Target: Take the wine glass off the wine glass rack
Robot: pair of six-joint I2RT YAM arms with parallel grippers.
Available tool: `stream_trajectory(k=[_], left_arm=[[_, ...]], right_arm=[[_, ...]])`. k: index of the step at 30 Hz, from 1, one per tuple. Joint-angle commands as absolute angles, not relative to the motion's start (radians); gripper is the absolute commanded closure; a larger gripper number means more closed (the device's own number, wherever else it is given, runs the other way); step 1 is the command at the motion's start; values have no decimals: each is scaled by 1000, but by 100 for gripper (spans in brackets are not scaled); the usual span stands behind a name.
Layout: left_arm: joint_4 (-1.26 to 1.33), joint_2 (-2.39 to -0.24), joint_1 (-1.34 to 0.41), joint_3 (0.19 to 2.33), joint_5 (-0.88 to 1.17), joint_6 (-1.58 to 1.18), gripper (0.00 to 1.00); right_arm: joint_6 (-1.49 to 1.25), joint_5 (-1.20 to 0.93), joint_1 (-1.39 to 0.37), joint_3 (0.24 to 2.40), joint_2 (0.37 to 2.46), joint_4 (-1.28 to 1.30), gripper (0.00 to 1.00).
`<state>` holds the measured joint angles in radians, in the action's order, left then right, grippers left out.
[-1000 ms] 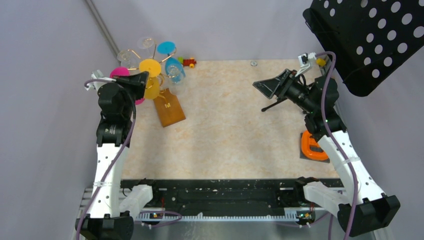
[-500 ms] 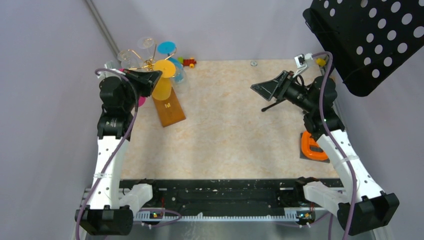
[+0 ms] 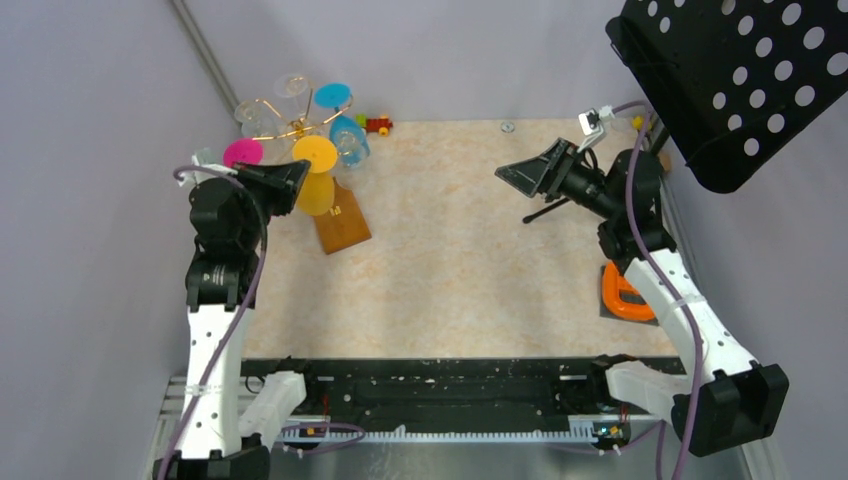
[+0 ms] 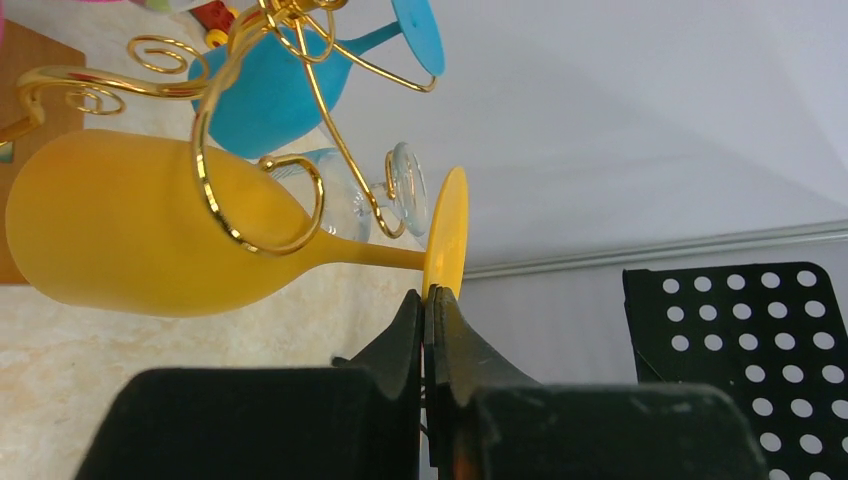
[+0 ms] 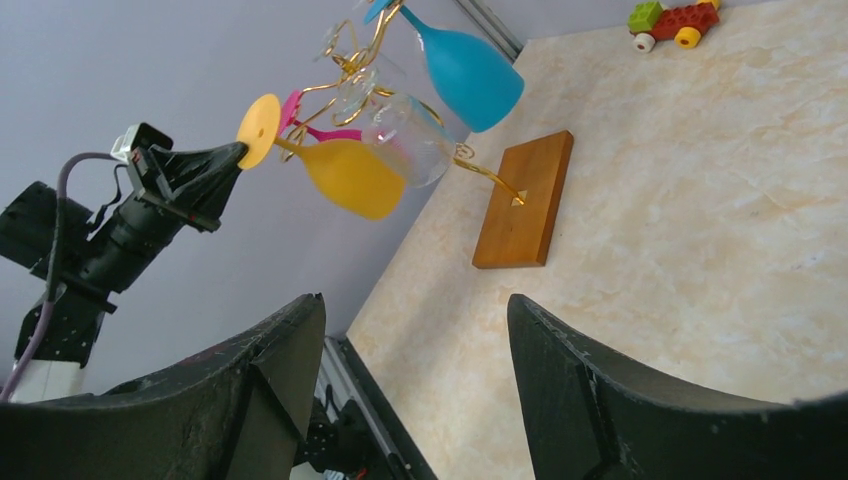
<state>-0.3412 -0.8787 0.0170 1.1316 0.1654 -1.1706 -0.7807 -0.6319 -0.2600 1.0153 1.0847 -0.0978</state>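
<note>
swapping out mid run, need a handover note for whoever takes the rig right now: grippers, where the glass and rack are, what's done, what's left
Left gripper: shut on the foot rim of the yellow wine glass, which lies sideways.
Right gripper: open, empty, above the table on the right side.
Wine glass rack: base on the table at far left, with a blue glass and clear glasses hanging on it.
Done: glass gripped.
Left: a gold curl crosses the glass in the left wrist view, so it looks not yet free. Slide it out and clear of the rack.

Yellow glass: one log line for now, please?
left hand: shut on yellow glass | rack: curl around glass | right hand: open, empty
</note>
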Motion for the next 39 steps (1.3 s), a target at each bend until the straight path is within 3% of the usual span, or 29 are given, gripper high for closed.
stream_trajectory(k=[1,13,19,25,33,39], left_arm=[[-368,-811,18,1118,95,-1176,100],[-429,-705,18,1111,164,-1123,100],[-319,-731,18,1114,449,-1094,100],[-377,-759,18,1156,656,-1003,100],[67,-773,15,992,813,-1430,100],[143,-797,6,1006,782,-1584,100]], right_arm=[[-823,-650,-269,1006,1088,-180,31],[-901,-666,-294,940,1075,-266,29],[-956,-611,-378,893,1093,-370,22],[-990,-569,-466,894,1151,-498,17],[-1060,-436,-567,824,1156,-726,17],[-1074,-344,-572,763,1114,-785,17]])
